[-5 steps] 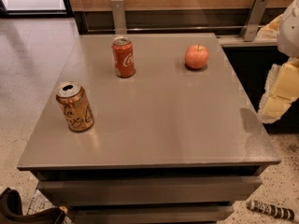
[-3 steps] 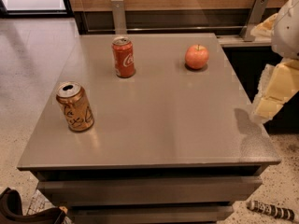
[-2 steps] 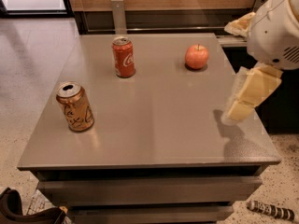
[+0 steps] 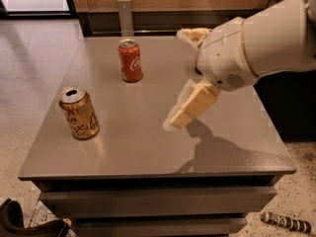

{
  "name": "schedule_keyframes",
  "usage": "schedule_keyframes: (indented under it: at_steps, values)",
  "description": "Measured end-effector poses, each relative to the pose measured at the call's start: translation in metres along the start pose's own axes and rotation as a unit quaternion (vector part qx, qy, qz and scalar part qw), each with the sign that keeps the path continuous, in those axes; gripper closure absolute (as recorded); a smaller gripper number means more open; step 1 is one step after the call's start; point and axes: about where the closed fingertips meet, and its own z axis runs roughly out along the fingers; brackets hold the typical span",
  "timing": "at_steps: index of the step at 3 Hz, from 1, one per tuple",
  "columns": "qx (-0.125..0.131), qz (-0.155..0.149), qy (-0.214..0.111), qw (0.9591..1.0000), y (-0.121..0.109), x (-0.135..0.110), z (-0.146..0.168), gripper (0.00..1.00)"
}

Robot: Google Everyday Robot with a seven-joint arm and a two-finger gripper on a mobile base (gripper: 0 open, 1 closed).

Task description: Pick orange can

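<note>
Orange can [image 4: 79, 113] stands upright on the tabletop [image 4: 148, 147], front-left of the red cola can [image 4: 130, 60]. The claw [image 4: 181, 78], spread wide and empty, hangs front-right of the cola can; it should approach level, straddling the orange can's middle

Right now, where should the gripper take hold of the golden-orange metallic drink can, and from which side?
Grip the golden-orange metallic drink can around its mid-body, coming level from the side facing the gripper, which hangs over the grey table. It stands upright with straight round walls, so that likely suits.
</note>
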Motion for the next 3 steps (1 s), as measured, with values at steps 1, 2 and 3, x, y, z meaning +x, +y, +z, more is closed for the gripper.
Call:
schedule_keyframes:
  at_steps: [1, 2, 3]
  values:
    - [-0.017, 0.030, -0.080, 0.9962, 0.004, -0.019, 0.036, 0.00]
    - [-0.046, 0.060, -0.142, 0.9870, 0.020, -0.038, 0.073, 0.00]
    - [-0.049, 0.064, -0.144, 0.9862, 0.021, -0.037, 0.078, 0.00]
